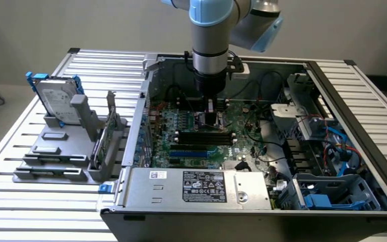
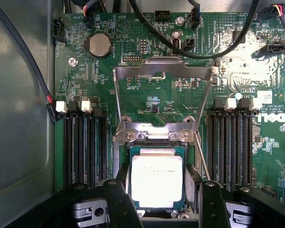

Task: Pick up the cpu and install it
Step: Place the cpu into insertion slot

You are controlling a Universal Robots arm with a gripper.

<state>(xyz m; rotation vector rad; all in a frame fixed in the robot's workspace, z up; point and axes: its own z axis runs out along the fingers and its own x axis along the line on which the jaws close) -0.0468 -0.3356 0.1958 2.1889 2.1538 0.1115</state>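
The cpu (image 2: 156, 183), a small square chip with a bright silver top and a green rim, sits level at the open socket (image 2: 154, 138) on the green motherboard. The socket's metal load plate (image 2: 162, 71) stands flipped up behind it. My gripper (image 2: 157, 199) is straight over the chip, its two black fingers (image 2: 119, 202) open on opposite sides of it. In the exterior view the arm reaches straight down into the open computer case, with the gripper (image 1: 211, 121) low over the motherboard's middle.
Black memory slots (image 2: 83, 145) flank the socket on both sides, and black cables (image 2: 199, 45) cross above the load plate. Outside the case, a silver hard drive (image 1: 56, 98) with blue brackets stands in a grey rack at the exterior view's left. A power supply (image 1: 193, 186) sits at the case front.
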